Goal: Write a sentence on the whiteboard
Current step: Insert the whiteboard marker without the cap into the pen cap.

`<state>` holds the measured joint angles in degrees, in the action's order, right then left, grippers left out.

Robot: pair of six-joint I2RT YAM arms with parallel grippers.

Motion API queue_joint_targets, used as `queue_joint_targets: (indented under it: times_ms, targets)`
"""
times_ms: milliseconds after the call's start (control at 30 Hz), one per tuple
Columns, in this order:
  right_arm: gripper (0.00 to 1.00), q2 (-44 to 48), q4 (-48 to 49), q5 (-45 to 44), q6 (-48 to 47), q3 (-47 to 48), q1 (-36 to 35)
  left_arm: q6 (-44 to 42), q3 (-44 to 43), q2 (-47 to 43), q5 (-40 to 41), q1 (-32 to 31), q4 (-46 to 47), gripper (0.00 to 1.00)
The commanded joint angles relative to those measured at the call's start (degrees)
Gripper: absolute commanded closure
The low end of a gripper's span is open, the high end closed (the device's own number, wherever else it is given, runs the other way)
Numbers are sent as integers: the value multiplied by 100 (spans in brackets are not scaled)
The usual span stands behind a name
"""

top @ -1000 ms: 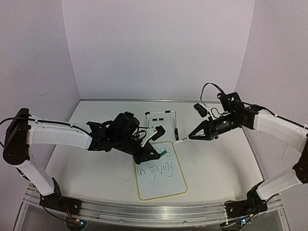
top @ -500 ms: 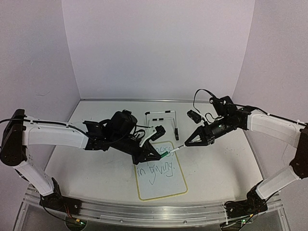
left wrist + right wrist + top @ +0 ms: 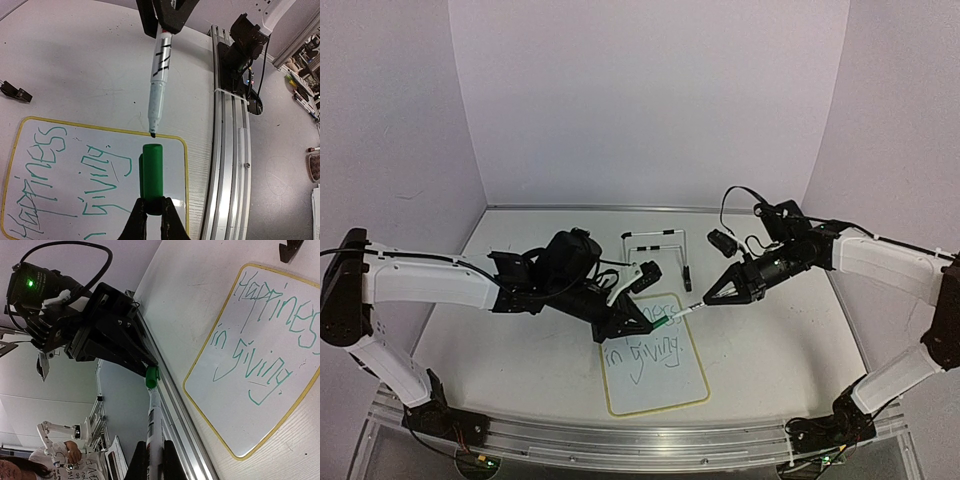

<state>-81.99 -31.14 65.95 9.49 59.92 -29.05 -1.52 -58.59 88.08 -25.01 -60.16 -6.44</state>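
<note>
The whiteboard (image 3: 660,385) lies flat on the table, yellow-rimmed, with the green sentence (image 3: 645,350) "Happiness in giving" on it in two lines. My left gripper (image 3: 650,318) is shut on a green cap (image 3: 152,176) and holds it over the board's edge (image 3: 186,165). My right gripper (image 3: 708,299) is shut on the white pen (image 3: 688,309). The pen (image 3: 161,80) points its dark tip at the cap's open end, a small gap short of it. From the right wrist, the pen (image 3: 154,422) lines up with the cap (image 3: 151,377), the sentence (image 3: 260,340) to the right.
A metal wire stand (image 3: 655,240) with black feet (image 3: 688,275) stands behind the board. One black foot (image 3: 15,92) lies just past the board's far corner. An aluminium rail (image 3: 230,150) runs along the table's near edge.
My right arm has swung left and brought the pen's tip up to the green cap. The left gripper with the cap has barely moved. Both grips are unchanged.
</note>
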Motion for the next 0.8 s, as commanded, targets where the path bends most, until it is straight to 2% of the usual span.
queue_joint_targets:
  times_ms: [0,500,767]
  targets:
    - [100,-122,-6,126,-134,191,-74,-59,-4,-213,-117,33,98,100]
    - [100,-20,-14,-223,-104,341,-136,-33,85,-215,-129,31,41,100]
    - [100,19,-15,41,-77,308,-140,-54,113,-274,-81,31,25,100]
